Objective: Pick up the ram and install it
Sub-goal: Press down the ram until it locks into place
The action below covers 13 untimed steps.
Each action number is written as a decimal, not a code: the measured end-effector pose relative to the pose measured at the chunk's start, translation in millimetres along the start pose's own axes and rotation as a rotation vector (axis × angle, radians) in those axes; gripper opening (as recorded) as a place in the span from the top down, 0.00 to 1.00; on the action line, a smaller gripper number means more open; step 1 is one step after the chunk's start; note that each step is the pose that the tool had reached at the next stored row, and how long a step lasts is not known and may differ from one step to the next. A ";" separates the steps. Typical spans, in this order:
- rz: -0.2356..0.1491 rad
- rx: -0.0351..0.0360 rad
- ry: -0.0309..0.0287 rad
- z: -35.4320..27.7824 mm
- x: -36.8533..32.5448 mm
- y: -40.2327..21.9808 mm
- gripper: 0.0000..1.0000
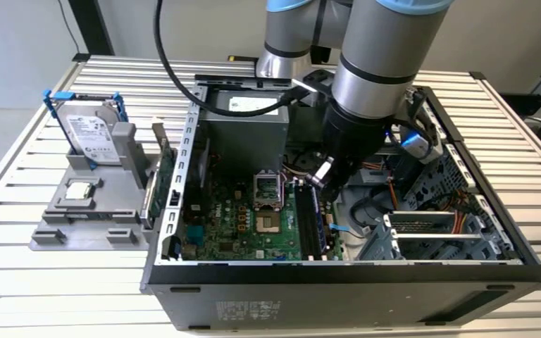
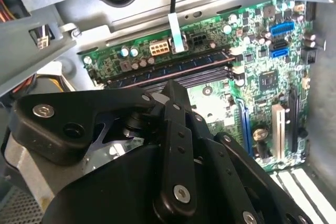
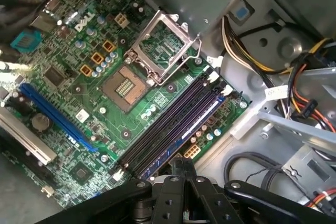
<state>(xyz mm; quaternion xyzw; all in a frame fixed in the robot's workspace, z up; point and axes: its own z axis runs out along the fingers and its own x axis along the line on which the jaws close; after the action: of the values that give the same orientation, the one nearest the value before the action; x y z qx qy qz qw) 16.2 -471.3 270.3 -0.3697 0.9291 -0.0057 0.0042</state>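
The ram [image 2: 173, 68] is a long narrow stick with bluish chips, lying in one of the motherboard's black slots [image 3: 163, 129] inside the open computer case [image 1: 346, 271]. In the first wrist view the ram [image 3: 191, 127] occupies the slot nearest the board's edge. My gripper [image 1: 322, 176] hangs inside the case over one end of these slots. Its black fingertips [image 3: 181, 165] are drawn together, with nothing visible between them. In the second wrist view my gripper [image 2: 176, 86] is close beside the seated stick; contact cannot be made out.
The open CPU socket [image 3: 157, 51] lies beside the slots. The power supply [image 1: 242, 120] and cable bundles [image 3: 294, 66] crowd the arm. Outside the case, a grey fixture [image 1: 87, 211] carries a blue-framed hard drive [image 1: 90, 130] and a green expansion card [image 1: 163, 183].
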 end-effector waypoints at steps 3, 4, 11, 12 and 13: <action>-0.036 -0.0015 -0.0022 -0.1 0.0 0.0 1.00; -0.049 -0.0035 -0.0042 -0.2 0.0 0.1 1.00; -0.151 -0.0145 -0.0157 0.1 -0.1 0.1 1.00; -0.166 -0.0147 -0.0159 0.2 -0.1 0.2 1.00; -0.181 -0.0148 -0.0158 0.3 -0.2 0.2 1.00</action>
<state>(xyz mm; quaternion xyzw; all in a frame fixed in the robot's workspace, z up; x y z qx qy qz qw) 16.2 -471.0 270.0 -0.4522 0.8919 0.0037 0.0083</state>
